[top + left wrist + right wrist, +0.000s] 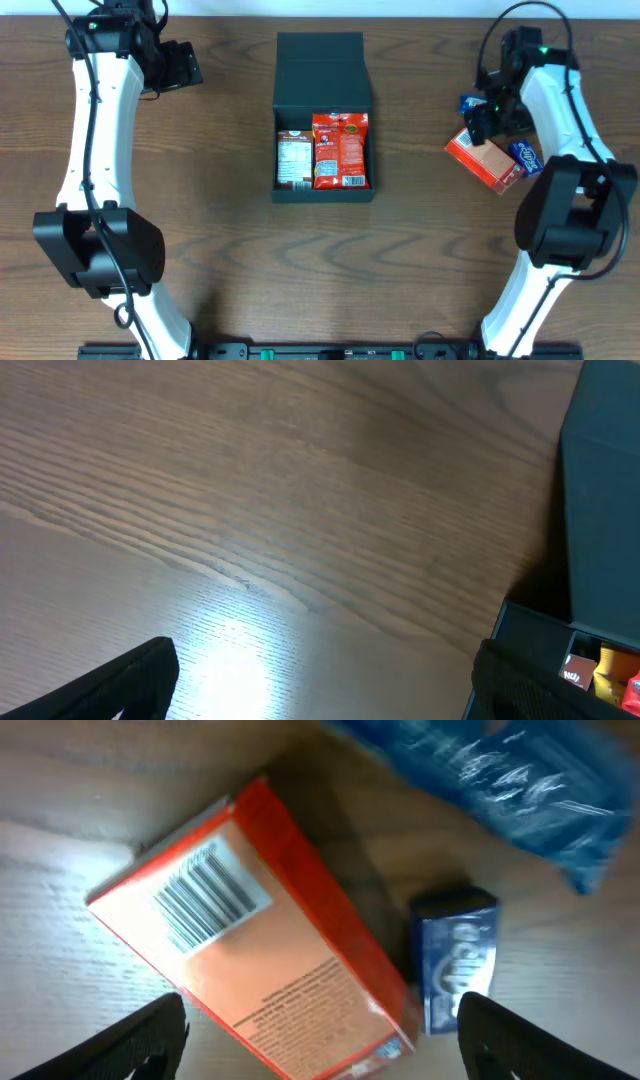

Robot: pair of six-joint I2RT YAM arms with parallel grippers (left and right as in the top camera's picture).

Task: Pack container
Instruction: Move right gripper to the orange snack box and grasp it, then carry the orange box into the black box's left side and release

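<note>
A dark teal-black cardboard container (pixel 324 195) is sitting near the middle of the far half of a wooden table (pixel 220 230). It is matte, unmarked, shallow and roughly square. Its hinged lid (pixel 322 70) is lying open, folded back from the far edge, so the inside is showing. Two snack packets are lying flat inside, side by side and touching: a brown-and-white packet (pixel 293 158) on the left and a larger red packet (pixel 341 150) on the right, filling most of the floor.
</note>
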